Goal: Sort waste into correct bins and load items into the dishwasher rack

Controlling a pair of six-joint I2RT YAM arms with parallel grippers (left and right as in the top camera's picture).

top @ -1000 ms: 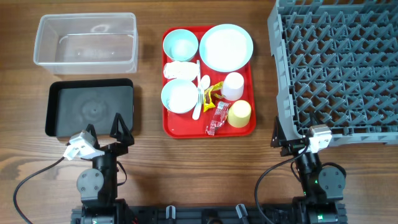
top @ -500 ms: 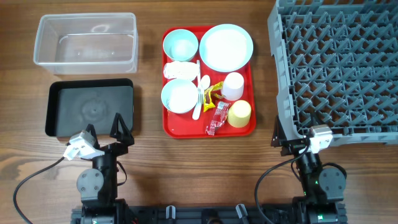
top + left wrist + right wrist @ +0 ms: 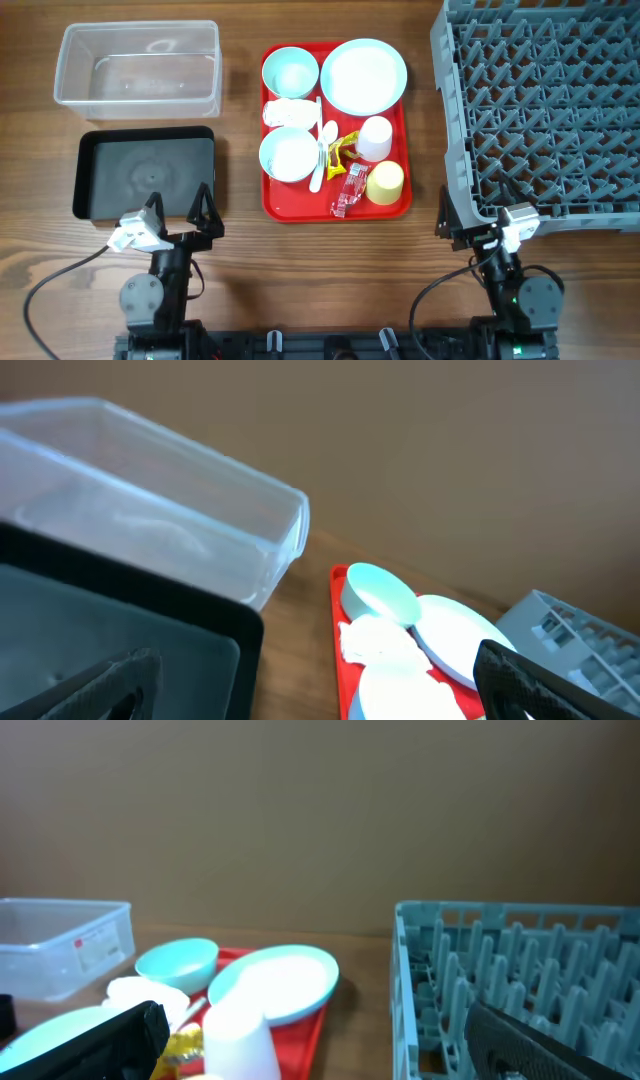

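**Overhead view, with both wrist views.** Largest is the grey dishwasher rack (image 3: 545, 100), which fills the right side; its near edge lies just beside the right gripper (image 3: 470, 213). At far left stands the clear tub (image 3: 137, 70), and nearer the robot the black tray (image 3: 145, 175); we see nothing in either. Between bins and rack lies the red tray (image 3: 290, 204), which carries everything to be handled.

- **Dishes:** the light-blue plate (image 3: 363, 76) sits at the tray's far right. 1 pale bowl (image 3: 290, 72) sits at its far left, and a 2nd bowl (image 3: 289, 155) sits nearer.
- **Claws:** the left gripper (image 3: 178, 197) hovers just off the black tray's near right corner. Both claws gape wide and hold nothing.
- **Cups:** the white cup (image 3: 375, 139) and yellow cup (image 3: 385, 183) line the tray's right side.
- **Waste and cutlery:** the crumpled napkin (image 3: 285, 113) lies between the 2 bowls. The spoon and fork (image 3: 320, 160) lie at centre, long axes running near to far. The red-and-clear wrapper (image 3: 349, 190) and yellow wrapper (image 3: 343, 150) lie between cutlery and cups.

We judge that sorting has not begun. The napkin lies ahead and to the right of the left claw, on the bins' side of the tray, so that arm is the nearer. The cups lie ahead and to the left of the right claw, on the rack's side.
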